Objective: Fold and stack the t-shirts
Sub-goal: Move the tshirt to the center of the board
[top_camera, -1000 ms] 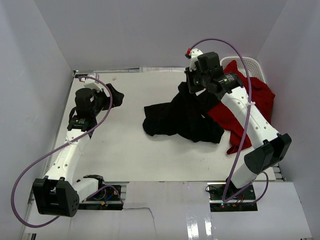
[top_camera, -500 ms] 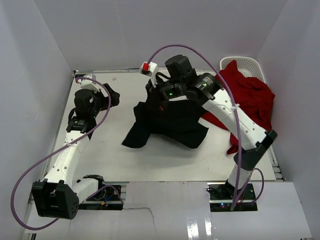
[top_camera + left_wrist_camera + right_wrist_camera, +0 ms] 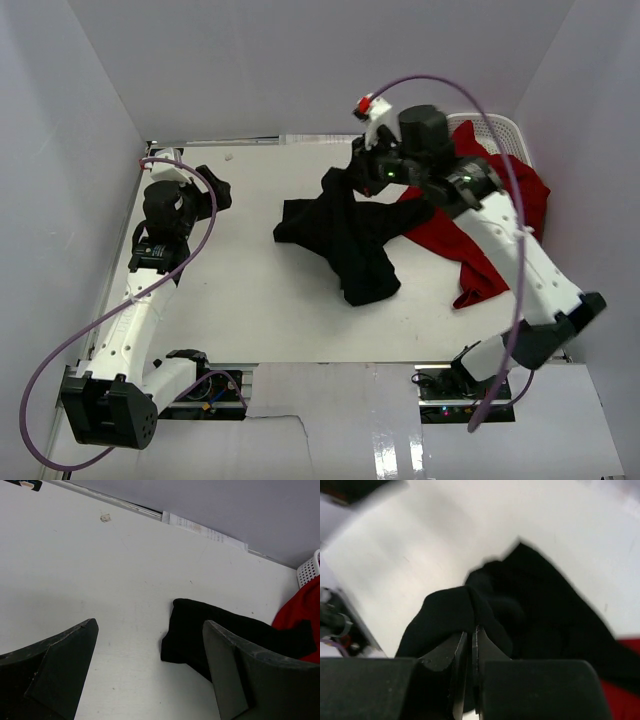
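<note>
The black shirt [image 3: 345, 235] lies at the centre of the frame, pulled more to the right than half a second ago. The red shirt [image 3: 500, 210] stays at the right. My right gripper [image 3: 471, 630] pinches a fold of the black shirt at upper centre. My left gripper [image 3: 150, 626], at upper left, is wide open and holds nothing.

The black shirt [image 3: 345, 240] lies crumpled in the middle, its far end lifted. The red shirt [image 3: 525, 195] is bunched at its right, touching it.
</note>
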